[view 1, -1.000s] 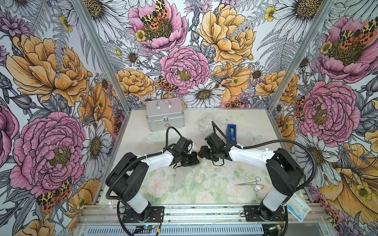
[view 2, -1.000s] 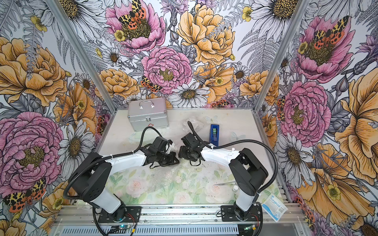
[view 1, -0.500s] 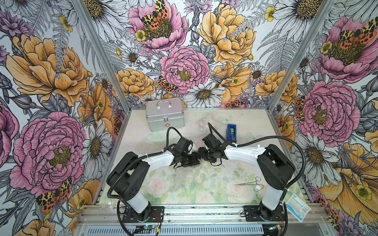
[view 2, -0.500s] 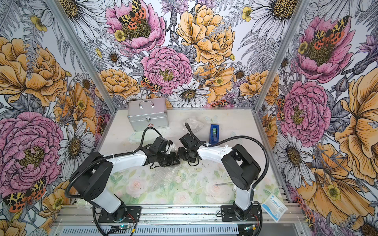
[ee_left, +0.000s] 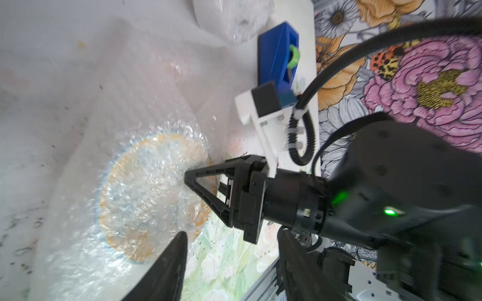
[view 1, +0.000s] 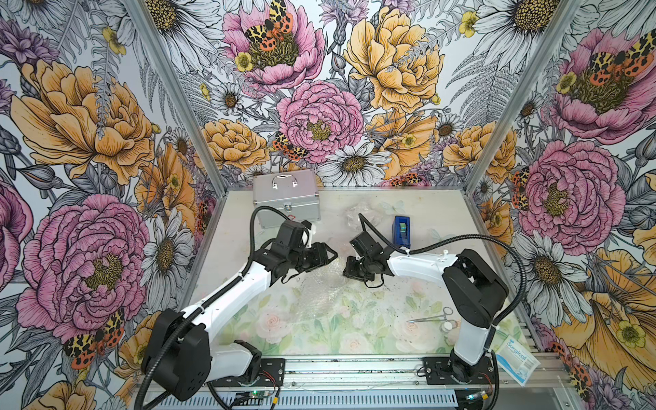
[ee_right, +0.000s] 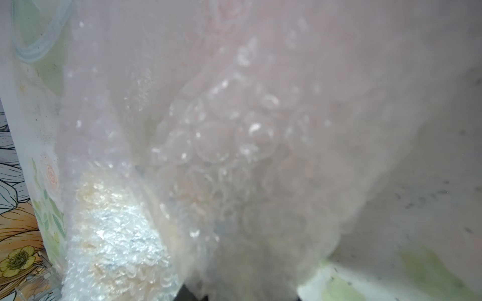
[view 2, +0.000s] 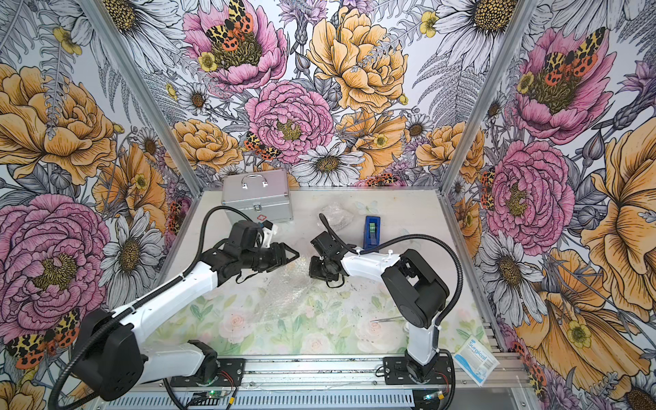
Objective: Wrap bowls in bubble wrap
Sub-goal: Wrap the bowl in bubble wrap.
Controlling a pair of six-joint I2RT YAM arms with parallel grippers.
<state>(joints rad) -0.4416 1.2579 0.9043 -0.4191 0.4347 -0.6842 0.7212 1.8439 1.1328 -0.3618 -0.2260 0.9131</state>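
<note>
A yellow-and-blue bowl [ee_left: 154, 198] lies under a sheet of bubble wrap [view 1: 319, 287] on the table [view 1: 436, 213], between the two grippers. The right gripper [ee_left: 188, 179] pushes its tip into the wrap over the bowl's edge; I cannot tell whether its jaws are pinched on the plastic. The left gripper [view 1: 330, 255] faces it across the bowl, fingers [ee_left: 169, 263] apart and gripping nothing. Beyond the right gripper stand a blue tape dispenser [view 1: 401, 231] and a crumpled plastic bundle [view 1: 356, 216]. A silver case [view 1: 286, 202] sits behind the left gripper.
</note>
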